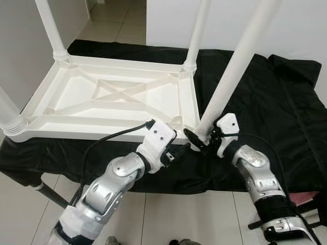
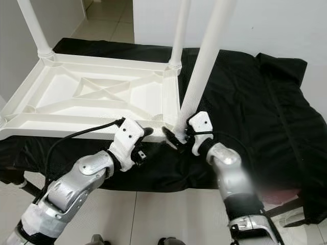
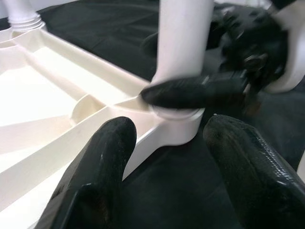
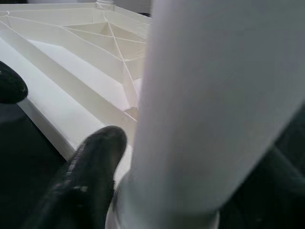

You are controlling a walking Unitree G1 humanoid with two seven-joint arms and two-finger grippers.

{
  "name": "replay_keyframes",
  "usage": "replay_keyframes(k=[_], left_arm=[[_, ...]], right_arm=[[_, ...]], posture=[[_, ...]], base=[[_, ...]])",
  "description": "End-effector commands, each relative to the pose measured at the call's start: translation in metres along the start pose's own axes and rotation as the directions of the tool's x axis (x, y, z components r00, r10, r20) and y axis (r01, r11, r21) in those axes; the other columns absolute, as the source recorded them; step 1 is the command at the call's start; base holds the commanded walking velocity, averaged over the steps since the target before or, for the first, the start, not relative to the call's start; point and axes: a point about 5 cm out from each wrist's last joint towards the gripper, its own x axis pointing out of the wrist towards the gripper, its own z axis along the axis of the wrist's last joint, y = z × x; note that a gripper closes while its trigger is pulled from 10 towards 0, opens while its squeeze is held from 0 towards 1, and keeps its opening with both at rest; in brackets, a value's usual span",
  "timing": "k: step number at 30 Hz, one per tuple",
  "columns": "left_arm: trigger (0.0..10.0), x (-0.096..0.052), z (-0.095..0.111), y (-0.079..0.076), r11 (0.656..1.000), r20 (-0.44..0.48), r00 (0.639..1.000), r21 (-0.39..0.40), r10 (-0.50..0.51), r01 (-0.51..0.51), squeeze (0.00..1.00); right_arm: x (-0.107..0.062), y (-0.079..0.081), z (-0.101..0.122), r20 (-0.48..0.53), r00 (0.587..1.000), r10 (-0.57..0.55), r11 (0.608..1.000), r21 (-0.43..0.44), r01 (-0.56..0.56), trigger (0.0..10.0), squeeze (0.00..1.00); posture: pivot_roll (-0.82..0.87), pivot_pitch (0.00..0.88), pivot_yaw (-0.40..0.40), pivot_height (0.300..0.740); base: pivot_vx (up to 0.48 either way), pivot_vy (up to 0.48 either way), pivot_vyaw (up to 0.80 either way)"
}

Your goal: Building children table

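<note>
Fitting the last leg [image 1: 232, 71] into the near corner socket of an upturned white plastic children's table [image 1: 110, 99], which lies on a black cloth [image 1: 265, 92] over a desk. The right end effector [image 1: 207, 139] pinches the leg's base just above the socket. The left end effector [image 1: 180, 150] hovers spread beside that corner. The leg looks light, rigid and smooth, likely slippery; gripping low near the socket seems steadiest

A black cloth [image 1: 265, 97] covers the surface; on it lies the white tabletop [image 1: 107, 97], upside down, its ribbed underside facing up.
</note>
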Motion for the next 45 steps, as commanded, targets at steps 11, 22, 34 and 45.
replay_keyframes(k=[11,22,34,45], left_arm=[[10.0,0.003,-0.001,-0.014,0.987,-0.005,0.987,-0.017,-0.162,0.162,0.00],[10.0,0.002,-0.004,-0.010,0.991,-0.021,0.991,-0.029,-0.131,0.130,0.00],[10.0,0.001,-0.006,-0.010,0.991,-0.026,0.991,-0.029,-0.129,0.129,0.00],[10.0,0.000,-0.007,-0.010,0.990,-0.038,0.990,-0.017,-0.138,0.137,0.00]], right_arm=[[-0.007,-0.001,-0.007,-0.013,1.000,-0.017,0.998,0.057,0.018,3.4,0.00],[0.001,0.011,-0.008,-0.061,0.966,-0.249,0.960,0.113,0.255,10.0,0.00],[-0.004,0.037,-0.002,-0.127,0.742,-0.658,0.718,0.191,0.670,10.0,0.00],[0.000,0.051,0.004,-0.140,0.673,-0.726,0.626,0.268,0.732,10.0,0.00]], posture=[[-0.02,0.070,-0.054,0.740],[-0.01,0.069,-0.058,0.740],[-0.02,0.079,-0.058,0.740],[-0.02,0.085,-0.053,0.740]], base=[[0.000,0.000,0.00],[0.000,0.000,0.00],[0.000,0.000,0.00],[0.000,0.000,0.00]])
